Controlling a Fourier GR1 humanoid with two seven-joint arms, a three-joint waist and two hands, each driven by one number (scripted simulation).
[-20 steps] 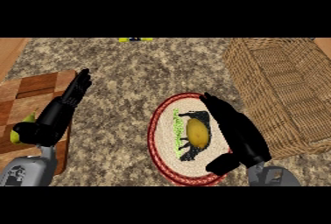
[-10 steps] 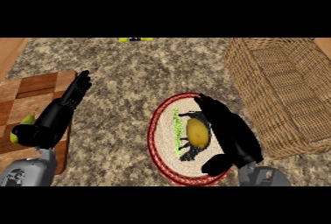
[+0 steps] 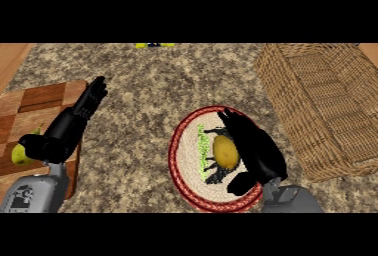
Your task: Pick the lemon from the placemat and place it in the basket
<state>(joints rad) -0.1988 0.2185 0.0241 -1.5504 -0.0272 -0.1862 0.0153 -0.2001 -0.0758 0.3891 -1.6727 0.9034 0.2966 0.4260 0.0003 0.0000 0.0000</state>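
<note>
Speckled tabletop (image 3: 148, 95): your right hand (image 3: 255, 150) lies beside the lemon (image 3: 224, 152) on the placemat (image 3: 184, 150), fingers straight, grasping nothing; left hand (image 3: 77, 115) open; basket (image 3: 325, 100) nearby.

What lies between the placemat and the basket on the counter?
Nothing but bare speckled counter separates the placemat from the basket in the head view; the right hand beside the lemon overhangs the placemat's right side.
</note>
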